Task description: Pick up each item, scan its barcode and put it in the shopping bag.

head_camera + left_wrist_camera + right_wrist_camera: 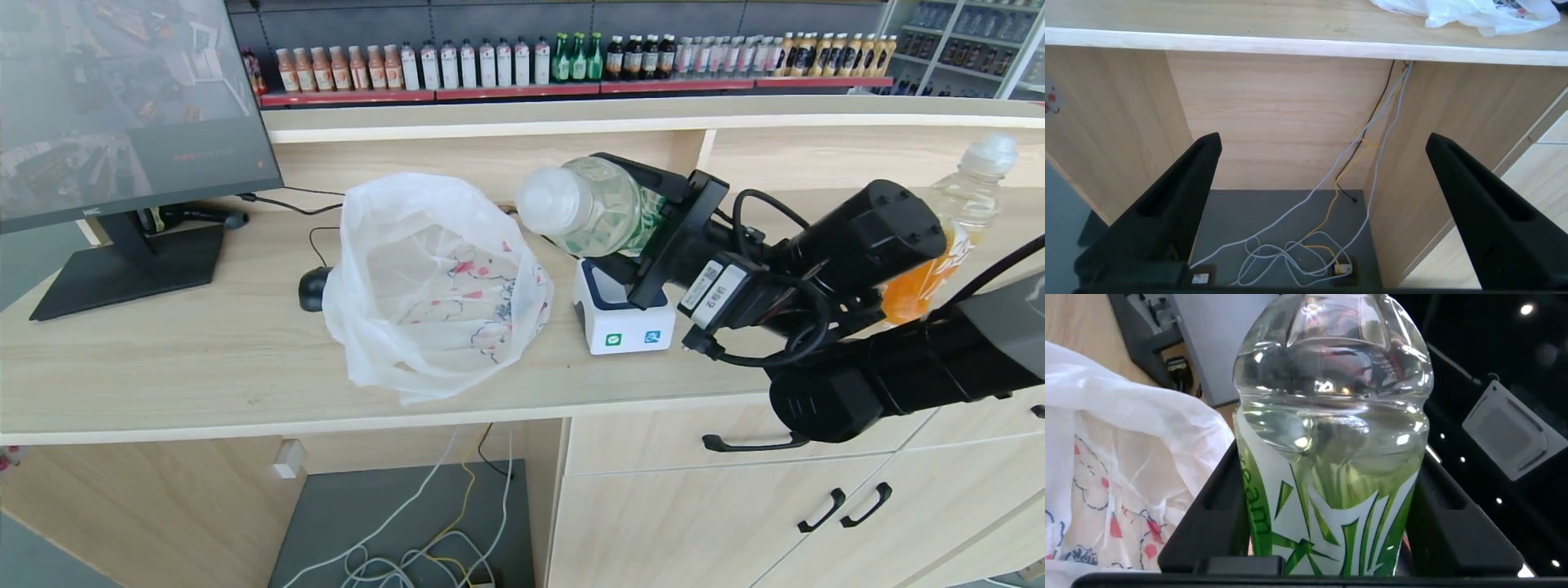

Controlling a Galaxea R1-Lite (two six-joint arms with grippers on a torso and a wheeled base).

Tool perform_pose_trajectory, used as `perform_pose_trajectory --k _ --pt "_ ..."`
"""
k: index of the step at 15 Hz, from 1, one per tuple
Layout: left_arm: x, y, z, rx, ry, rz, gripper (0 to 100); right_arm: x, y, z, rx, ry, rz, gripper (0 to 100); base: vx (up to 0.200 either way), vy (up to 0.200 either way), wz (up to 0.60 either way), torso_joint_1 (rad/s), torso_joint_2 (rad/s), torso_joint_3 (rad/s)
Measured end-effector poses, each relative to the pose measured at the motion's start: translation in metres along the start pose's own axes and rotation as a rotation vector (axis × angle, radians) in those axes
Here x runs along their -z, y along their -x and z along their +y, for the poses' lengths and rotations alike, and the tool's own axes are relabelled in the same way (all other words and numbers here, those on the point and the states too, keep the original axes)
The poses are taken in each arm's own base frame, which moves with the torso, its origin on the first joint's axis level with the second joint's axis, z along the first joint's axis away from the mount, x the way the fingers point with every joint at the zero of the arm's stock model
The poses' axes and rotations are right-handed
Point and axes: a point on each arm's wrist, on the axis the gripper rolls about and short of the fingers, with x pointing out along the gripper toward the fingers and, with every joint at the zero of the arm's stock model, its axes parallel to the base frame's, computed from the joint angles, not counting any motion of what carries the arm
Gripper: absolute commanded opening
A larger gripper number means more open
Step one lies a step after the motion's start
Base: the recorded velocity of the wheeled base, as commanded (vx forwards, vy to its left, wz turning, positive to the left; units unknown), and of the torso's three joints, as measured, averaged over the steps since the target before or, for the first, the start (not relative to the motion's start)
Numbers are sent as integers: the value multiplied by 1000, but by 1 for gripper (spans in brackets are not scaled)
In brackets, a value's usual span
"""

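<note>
Bottle [584, 204] base behind end effector [611, 210]

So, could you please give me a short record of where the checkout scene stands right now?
Right gripper: shut on the clear bottle, held on its side just above the scanner
Left gripper: open, in front of the counter, facing loose cables
Shopping bag: open, standing on the counter to the left of the scanner
Waiting item: orange drink bottle, upright on the counter at the robot's right
Stage: clear bottle at the scanner, not yet bagged
</note>
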Motion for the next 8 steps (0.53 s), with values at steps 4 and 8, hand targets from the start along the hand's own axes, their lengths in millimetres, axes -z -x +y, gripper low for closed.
perform_pose_trajectory --k 4,8 --pt "0 0 0 0 1 0 100 6 2 12 -31 -15 -7 0 0 0 0 0 0 0" --pt "0 0 0 0 0 0 100 14 4 27 -65 -22 -13 0 0 0 0 0 0 0"
